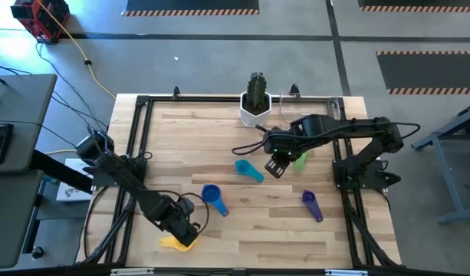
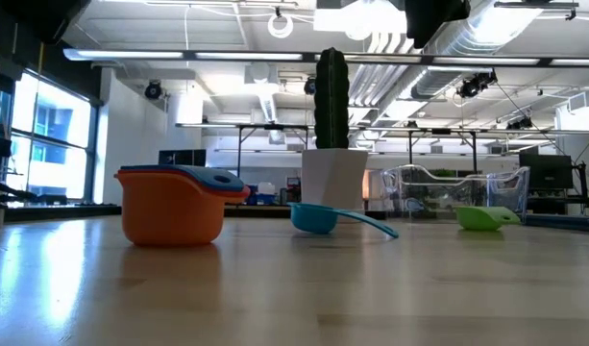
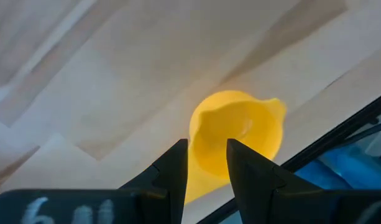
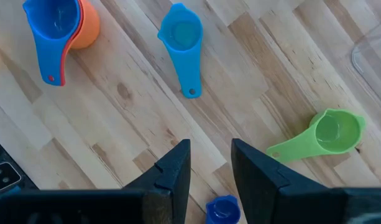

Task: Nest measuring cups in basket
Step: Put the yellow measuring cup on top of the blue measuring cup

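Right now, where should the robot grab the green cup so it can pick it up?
Probably by its handle. The green cup lies flat and upright on the table, handle sticking out sideways, clear of the other cups. The right gripper, open above the wood nearby, could come straight down and pinch the thin handle across its width; the round bowl looks wider and harder to grip.

cactus pot (image 1: 255, 109) | table (image 1: 219, 130) back edge (basket (image 1: 311, 107) just right)
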`<state>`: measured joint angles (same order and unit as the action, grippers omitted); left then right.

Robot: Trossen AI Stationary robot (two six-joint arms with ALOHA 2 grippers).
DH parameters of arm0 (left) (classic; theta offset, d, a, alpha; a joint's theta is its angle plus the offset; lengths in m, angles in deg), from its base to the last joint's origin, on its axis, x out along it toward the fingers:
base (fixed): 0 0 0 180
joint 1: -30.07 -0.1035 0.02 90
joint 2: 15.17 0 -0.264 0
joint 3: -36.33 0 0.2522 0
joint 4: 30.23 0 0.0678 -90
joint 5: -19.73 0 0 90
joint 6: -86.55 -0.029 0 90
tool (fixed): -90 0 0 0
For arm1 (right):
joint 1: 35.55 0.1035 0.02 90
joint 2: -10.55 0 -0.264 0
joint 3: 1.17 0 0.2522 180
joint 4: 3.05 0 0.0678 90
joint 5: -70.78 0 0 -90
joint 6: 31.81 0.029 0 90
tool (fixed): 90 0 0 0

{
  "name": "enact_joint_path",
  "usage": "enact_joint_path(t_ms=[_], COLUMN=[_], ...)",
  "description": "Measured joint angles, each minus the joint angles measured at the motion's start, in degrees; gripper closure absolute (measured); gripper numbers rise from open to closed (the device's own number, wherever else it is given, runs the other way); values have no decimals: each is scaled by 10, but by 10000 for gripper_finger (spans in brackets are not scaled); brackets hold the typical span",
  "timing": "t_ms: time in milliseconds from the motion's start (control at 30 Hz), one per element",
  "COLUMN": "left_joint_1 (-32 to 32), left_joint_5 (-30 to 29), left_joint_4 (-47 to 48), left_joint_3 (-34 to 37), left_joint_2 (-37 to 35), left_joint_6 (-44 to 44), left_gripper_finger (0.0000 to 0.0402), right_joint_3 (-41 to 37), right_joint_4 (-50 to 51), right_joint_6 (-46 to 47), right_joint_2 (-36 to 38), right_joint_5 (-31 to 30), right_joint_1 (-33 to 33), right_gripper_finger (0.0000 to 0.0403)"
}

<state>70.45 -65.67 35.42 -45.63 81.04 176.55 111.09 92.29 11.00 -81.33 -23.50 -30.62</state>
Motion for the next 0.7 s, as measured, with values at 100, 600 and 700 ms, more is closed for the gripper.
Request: enact_joint_path(t_ms=[100,600,700], left_joint_1=[3,5,5], left_joint_5=[5,23,31], left_joint_4=[-4,-26,-26], left_joint_3=[0,0,0], left_joint_2=[12,80,91], left_joint_6=[0,-1,1], left_gripper_finger=[300,300,300], right_joint_3=[0,0,0], right_joint_4=[0,0,0], right_joint_6=[-8,-8,-8], right_joint_2=[0,0,0], right_joint_5=[0,0,0], right_joint_1=[0,0,0], right_gripper_finger=[295,295,295])
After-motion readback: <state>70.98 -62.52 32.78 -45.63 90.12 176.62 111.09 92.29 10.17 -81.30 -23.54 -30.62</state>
